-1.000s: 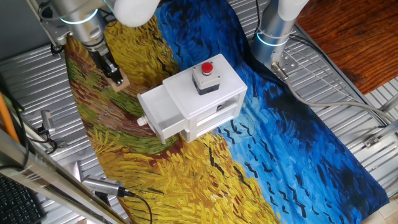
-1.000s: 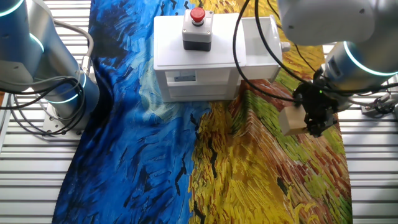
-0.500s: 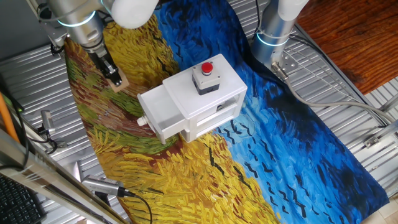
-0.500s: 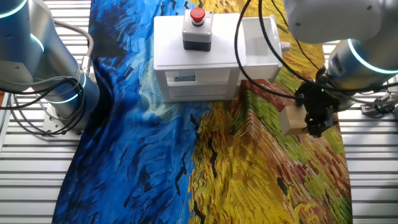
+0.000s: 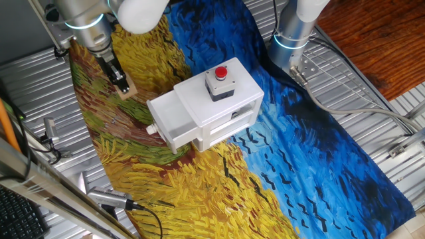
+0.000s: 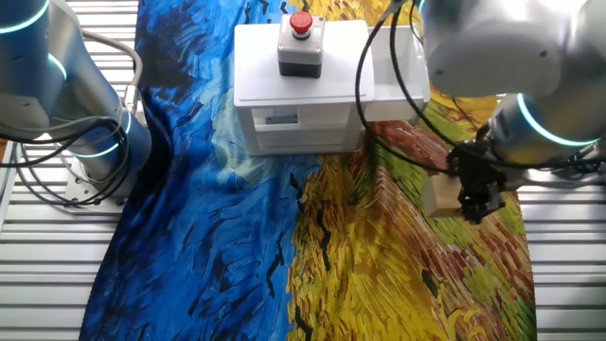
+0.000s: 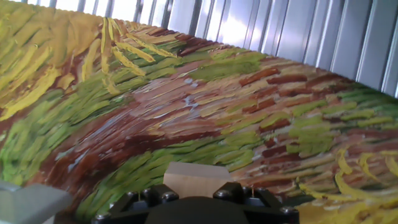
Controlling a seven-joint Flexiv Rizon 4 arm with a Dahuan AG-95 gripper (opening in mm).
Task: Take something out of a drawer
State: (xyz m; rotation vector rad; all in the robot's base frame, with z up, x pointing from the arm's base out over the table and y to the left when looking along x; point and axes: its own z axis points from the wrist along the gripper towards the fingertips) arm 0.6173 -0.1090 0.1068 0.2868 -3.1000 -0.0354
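Tool: the tool [image 5: 122,85] hangs from the arm over the yellow-green end of the surface, its dark fingers [image 6: 471,204] clamped on the wooden block [image 6: 439,196].
Wooden block: tan, roughly cube-shaped, held between the fingers; the hand view shows it [image 7: 196,179] just ahead of the tool's black body, above the painted cloth. Whether it touches the cloth cannot be told.
Drawer: the white drawer [image 5: 170,122] stands pulled out of the white box [image 5: 229,99], well to one side of the tool, its small knob [image 5: 151,129] at the front.
Box top: a red button [image 5: 220,73] on a grey base, on the far side of the drawer from the tool.
Surface: a cloth [image 5: 312,159] printed with brush strokes covers it, yellow, green and brown under the tool, blue beyond the box.
Room: ribbed metal panels [image 5: 372,119] flank the cloth; behind the tool the hand view shows the same ribbed metal. A second robot base [image 5: 292,33] stands past the box.
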